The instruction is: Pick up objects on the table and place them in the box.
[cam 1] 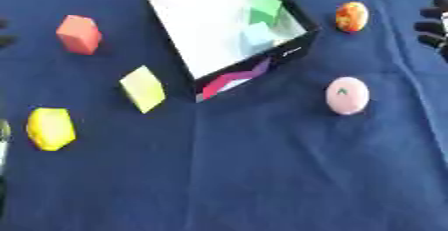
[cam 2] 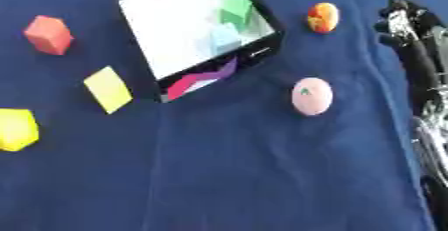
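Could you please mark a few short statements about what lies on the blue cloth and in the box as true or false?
1. The box already holds a green block and a pale blue block. True.
2. The pink egg lies inside the box. False: it lies on the blue cloth, outside the box.
3. The red block lies left of the box. True.
4. The right robot hand holds the orange egg. False: the egg lies apart from it on the cloth.

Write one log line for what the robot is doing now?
right hand: beside orange ball, holding nothing | box: two blocks inside | pink ball: on table
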Motion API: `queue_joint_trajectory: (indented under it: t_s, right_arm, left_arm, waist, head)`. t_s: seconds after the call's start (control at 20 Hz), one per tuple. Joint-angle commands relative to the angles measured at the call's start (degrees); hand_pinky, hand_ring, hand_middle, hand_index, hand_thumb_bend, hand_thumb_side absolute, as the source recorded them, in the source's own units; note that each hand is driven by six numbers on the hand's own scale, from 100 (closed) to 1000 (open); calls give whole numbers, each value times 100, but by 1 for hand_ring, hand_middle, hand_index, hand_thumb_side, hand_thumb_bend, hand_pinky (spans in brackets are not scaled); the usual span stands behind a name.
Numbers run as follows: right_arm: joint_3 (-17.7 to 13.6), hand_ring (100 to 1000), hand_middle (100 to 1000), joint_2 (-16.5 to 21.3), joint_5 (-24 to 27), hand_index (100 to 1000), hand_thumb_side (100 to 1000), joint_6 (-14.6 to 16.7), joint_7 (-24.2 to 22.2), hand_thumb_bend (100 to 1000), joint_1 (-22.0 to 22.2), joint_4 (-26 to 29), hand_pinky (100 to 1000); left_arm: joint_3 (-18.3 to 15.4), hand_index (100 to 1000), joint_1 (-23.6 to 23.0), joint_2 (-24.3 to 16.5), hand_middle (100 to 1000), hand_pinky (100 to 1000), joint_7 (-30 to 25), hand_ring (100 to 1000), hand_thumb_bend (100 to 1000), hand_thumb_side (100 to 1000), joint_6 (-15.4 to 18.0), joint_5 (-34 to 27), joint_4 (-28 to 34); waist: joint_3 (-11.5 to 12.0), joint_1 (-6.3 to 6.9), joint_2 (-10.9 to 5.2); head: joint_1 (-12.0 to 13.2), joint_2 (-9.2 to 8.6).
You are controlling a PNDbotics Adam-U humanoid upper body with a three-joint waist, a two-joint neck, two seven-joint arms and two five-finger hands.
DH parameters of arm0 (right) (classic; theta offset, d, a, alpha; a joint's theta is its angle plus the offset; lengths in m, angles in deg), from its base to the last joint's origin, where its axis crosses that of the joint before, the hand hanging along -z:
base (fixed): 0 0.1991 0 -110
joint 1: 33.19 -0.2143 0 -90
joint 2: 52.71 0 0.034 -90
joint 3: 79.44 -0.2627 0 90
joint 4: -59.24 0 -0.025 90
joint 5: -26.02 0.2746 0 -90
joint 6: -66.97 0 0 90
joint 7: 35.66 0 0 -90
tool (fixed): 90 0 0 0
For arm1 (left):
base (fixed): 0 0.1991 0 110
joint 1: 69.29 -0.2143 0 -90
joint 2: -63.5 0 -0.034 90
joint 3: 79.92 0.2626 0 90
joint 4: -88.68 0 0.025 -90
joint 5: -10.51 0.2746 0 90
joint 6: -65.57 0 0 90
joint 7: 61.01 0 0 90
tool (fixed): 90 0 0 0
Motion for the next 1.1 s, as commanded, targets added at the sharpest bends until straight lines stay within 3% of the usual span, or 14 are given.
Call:
queue_joint_trajectory:
  t_s: [0.05, 0.7, 0.95, 1.1]
  right_arm:
    - [-52, 790, 761, 112, 33, 843, 707, 32, -8, 100, -65, 49, 846]
    - [-49, 789, 760, 208, 118, 852, 698, -2, -70, 100, -170, 70, 844]
    - [211, 807, 776, 961, 130, 871, 681, -93, -342, 100, -228, 277, 848]
    - [385, 825, 796, 1585, 241, 887, 746, -176, -660, 100, -335, 328, 851]
  left_arm:
    - [-9, 761, 47, -143, 657, 695, 3, 721, 100, 712, 25, -22, 103]
    - [-13, 761, 32, -132, 660, 695, -5, 725, 100, 719, 18, -30, 114]
    - [-4, 761, -15, -201, 661, 696, -21, 726, 100, 718, -2, -28, 89]
    - [13, 761, -51, -242, 661, 696, -60, 727, 100, 718, -6, -5, 74]
  waist:
    - [-1, 5, -387]
    - [48, -42, -391]
    - [-3, -104, -443]
    - [-28, -130, -472]
  head:
    - [4, -49]
    - [28, -4]
    - [60, 10]
    - [64, 28]
